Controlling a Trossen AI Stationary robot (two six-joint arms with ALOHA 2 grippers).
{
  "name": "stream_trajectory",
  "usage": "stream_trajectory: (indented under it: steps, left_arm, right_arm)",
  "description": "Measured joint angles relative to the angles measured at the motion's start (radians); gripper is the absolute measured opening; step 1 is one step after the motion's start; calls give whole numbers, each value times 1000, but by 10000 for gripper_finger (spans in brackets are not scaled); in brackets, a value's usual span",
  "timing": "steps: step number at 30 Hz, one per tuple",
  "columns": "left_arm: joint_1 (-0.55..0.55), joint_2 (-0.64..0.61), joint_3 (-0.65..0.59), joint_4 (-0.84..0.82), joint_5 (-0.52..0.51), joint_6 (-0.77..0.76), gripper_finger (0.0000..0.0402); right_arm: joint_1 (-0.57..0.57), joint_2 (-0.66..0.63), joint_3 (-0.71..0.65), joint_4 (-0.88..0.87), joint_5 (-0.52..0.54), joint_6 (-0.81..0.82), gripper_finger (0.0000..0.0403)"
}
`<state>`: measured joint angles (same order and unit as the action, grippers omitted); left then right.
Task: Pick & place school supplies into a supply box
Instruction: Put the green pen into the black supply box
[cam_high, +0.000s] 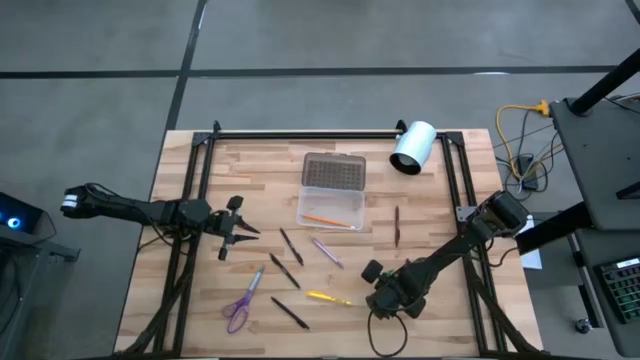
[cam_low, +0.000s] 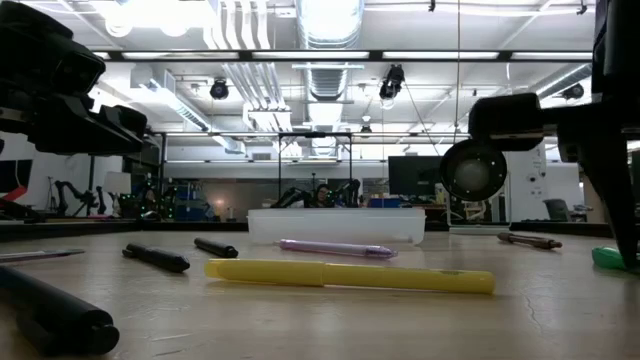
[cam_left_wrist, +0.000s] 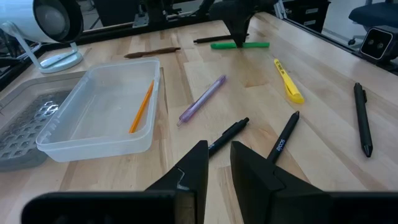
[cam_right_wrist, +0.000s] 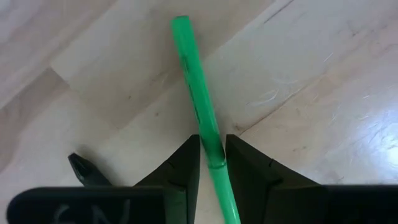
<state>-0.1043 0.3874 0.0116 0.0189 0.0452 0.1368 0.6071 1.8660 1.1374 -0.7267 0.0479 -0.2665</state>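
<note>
The right pincer (cam_right_wrist: 211, 163) is closing around the green pen (cam_right_wrist: 198, 93) low on the desk (cam_high: 430, 220), far from the supply box (cam_high: 331, 205). The thin pen may slip out when lifted. The left pincer (cam_left_wrist: 217, 165) hovers slightly spread.

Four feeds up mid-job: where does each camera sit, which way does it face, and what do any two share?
High view: above the table, looking straight down; both arms show, left gripper and right gripper.
Low view: at tabletop height, facing across the yellow pen into the room; dark arm parts at both edges.
Left wrist view: on the left arm, looking past its own fingers at the clear box.
Right wrist view: on the right arm, looking down; its fingers straddle the green pen.
Shared: the left wrist view also shows the green pen.
</note>
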Motion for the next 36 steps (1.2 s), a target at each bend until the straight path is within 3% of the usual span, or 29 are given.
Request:
stream_trajectory:
  steps: [10, 16, 24, 29, 36]
  left_arm:
    - [0, 0, 0, 0, 0, 0, 54]
    - [0, 0, 0, 0, 0, 0, 54]
    - [0, 0, 0, 0, 0, 0, 54]
    - [0, 0, 0, 0, 0, 0, 54]
    - [0, 0, 0, 0, 0, 0, 54]
  right_arm:
    - [1, -3, -29, 15, 0, 49, 66]
    - [1, -3, -29, 15, -3, 55, 23]
    - [2, 1, -13, 10, 16, 89, 16]
    - [1, 6, 20, 9, 121, 77, 15]
    - [-10, 4, 66, 0, 379, 65, 14]
